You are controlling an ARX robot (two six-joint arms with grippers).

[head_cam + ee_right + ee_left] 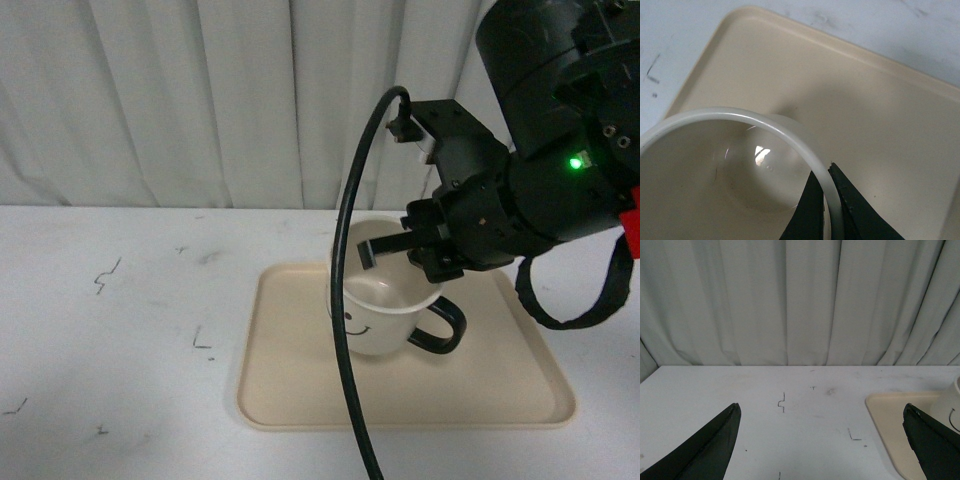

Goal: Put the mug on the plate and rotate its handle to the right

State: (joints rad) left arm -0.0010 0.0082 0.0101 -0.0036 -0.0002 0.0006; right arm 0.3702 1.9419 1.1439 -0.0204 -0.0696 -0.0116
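Cream mug (pixel 378 322) with a black smiley on its side is tilted and empty, sitting roughly mid-way across the beige rectangular plate (pixel 300 385), a bit toward the back. Its shiny black handle (pixel 447 325) sticks out to the right.

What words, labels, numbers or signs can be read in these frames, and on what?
No readable text in any view.
Cream-white round mug: only a black smiley face, no letters.
White table: dark scribble marks, not legible characters.
Black right arm: a green light, no label.
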